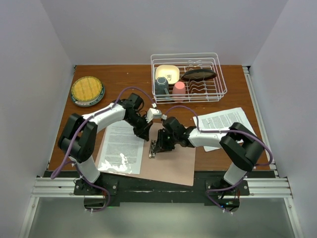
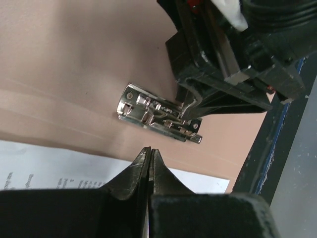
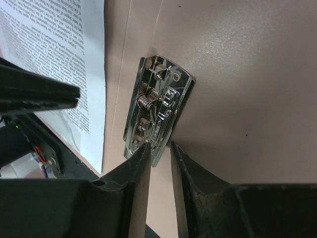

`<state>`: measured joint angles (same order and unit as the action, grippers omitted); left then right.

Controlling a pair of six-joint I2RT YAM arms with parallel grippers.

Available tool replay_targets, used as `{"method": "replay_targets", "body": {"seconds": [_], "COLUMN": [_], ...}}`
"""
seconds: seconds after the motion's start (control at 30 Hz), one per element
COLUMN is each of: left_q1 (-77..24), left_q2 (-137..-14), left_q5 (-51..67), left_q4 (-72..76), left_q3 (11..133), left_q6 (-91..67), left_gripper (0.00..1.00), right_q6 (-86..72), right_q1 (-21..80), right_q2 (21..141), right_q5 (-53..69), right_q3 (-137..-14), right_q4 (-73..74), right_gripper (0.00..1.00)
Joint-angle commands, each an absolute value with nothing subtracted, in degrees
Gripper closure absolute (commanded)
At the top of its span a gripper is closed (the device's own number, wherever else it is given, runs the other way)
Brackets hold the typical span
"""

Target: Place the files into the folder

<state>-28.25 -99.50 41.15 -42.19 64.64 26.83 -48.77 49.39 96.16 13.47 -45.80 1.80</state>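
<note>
Right wrist: right gripper [image 3: 159,148] jaws slightly apart, straddling the clip's [image 3: 158,106] near end (pinching or not, I cannot tell). Left gripper [image 2: 149,151] is pressed shut above the folder [image 1: 173,166]. One file [image 1: 121,144] covers its 9 o'clock leaf; the second file [image 1: 223,121] lies off it at 2 o'clock.

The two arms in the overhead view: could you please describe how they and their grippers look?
Both the left arm and the right arm have white links between bulky black joints, with a purple cable looping along each. The left gripper and right gripper are black, with fingers tapering to narrow tips. Their black bases sit on a silver rail.
</note>
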Motion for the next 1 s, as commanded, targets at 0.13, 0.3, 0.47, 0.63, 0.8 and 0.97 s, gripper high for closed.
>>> {"method": "replay_targets", "body": {"seconds": [0.13,0.3,0.47,0.63,0.8,0.97], "left_q1": [-26.99,-25.84,-25.75,-25.75,-25.93,-26.54], "left_q2": [-94.66,-97.82,-101.07,-106.25,-108.19,-110.03], "left_q5": [37.45,36.39,33.32,27.70,24.70,26.01], "left_q4": [-39.29,-40.60,-36.49,-35.34,-33.58,-31.82], "left_q3": [67.32,69.43,68.64,69.26,68.82,70.31], "left_q6": [25.05,25.05,23.82,22.94,21.63,19.69], "left_gripper": [1.00,1.00,1.00,1.00,1.00,1.00], "right_q6": [-43.42,-43.68,-47.28,-49.22,-49.57,-49.75], "right_q1": [44.22,41.57,41.48,41.48,41.40,41.40], "right_q2": [102.04,104.84,106.79,106.70,106.00,105.56], "right_q5": [5.28,4.66,4.22,3.96,4.13,3.96], "right_q3": [-49.48,-49.48,-48.26,-45.62,-43.51,-41.66], "right_q4": [6.24,4.40,1.68,0.26,-1.32,-2.46], "right_gripper": [0.75,0.79,0.83,0.84,0.85,0.85]}}
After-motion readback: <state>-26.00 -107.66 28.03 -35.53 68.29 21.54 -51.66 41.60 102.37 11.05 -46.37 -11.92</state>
